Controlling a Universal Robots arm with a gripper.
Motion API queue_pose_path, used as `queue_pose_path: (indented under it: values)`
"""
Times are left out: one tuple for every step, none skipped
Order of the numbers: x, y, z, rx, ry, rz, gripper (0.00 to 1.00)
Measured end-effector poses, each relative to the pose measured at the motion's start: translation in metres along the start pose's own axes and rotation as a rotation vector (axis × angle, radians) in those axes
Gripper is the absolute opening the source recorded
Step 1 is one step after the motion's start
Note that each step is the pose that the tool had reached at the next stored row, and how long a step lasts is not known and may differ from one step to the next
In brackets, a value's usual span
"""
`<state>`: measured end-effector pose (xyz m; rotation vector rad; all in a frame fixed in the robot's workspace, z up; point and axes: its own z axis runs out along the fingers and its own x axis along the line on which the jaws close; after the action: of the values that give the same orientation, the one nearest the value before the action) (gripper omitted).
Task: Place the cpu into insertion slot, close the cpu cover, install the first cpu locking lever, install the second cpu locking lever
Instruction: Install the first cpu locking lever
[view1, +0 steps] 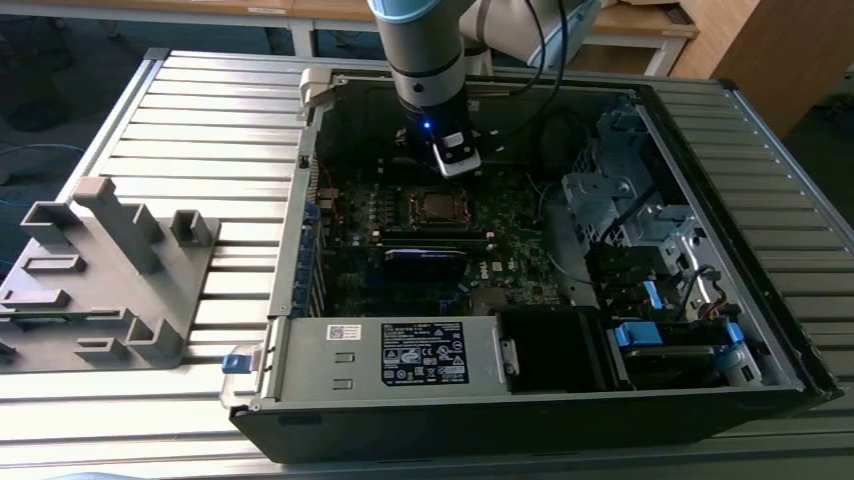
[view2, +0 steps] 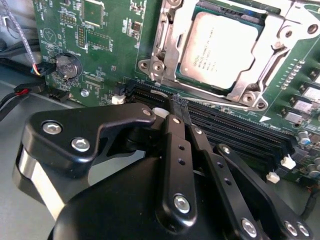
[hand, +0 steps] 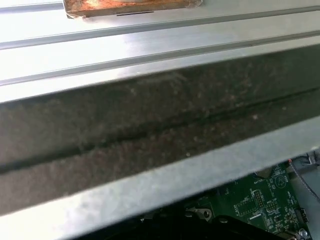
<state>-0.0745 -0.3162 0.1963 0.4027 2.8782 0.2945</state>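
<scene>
The black two-fingered gripper (view2: 179, 107) hangs inside the open black computer case (view1: 747, 330), its fingers (view2: 175, 150) pressed together with nothing between them, tips just above the long black memory slots (view2: 240, 127) of the green motherboard (view2: 100, 50). Just beyond those tips, past the slots, lies the small flat square cpu with its dull silver-grey metal top (view2: 220, 50) — it appears to be seated in the socket, with the silvery hinged metal cpu cover frame (view2: 165, 47) lying around it, its square opening showing the chip. In the exterior view the socket (view1: 435, 207) sits a little below and ahead of the gripper.

The main risk, as I judge it, is the closeness of the shut fingertips to the board: a small drift downward could strike the memory slots or the small white latch (view2: 118, 99) beside them. Whether the cover is fully flat or the locking levers are engaged, I cannot tell; if the frame is only resting loose, a sideways nudge from the fingers could lift it or shift the chip on its contacts — a costly fault.
</scene>
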Motion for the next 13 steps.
queue_pose_path:
  values:
    - [0.0005,-0.0002,0.0002,-0.0006,-0.0022,0.0,0.11]
    - [0.0012,-0.0005,0.0004,-0.001,-0.0035,-0.001,0.11]
    - [0.0018,-0.0007,0.0005,-0.0011,-0.0039,-0.001,0.11]
    - [0.0023,-0.0009,0.0004,-0.001,-0.0039,-0.001,0.11]
    - [0.0029,-0.001,0.0003,-0.001,-0.0038,-0.001,0.11]
    - [0.0031,-0.0011,0.0003,-0.0009,-0.0038,-0.001,0.11]
    - [0.0033,-0.0011,0.0004,-0.0009,-0.0038,-0.001,0.11]
    - [0.0034,-0.0012,0.0005,-0.0009,-0.0038,-0.001,0.11]
    - [0.0035,-0.0013,0.0007,-0.001,-0.0039,-0.001,0.11]
    - [0.0037,-0.0014,0.0012,-0.0013,-0.0044,-0.001,0.11]
    - [0.0039,-0.0015,0.0016,-0.0013,-0.0047,-0.001,0.11]
    - [0.004,-0.0017,0.0019,-0.0013,-0.005,-0.001,0.11]
    - [0.004,-0.0017,0.0022,-0.0013,-0.0052,-0.001,0.11]
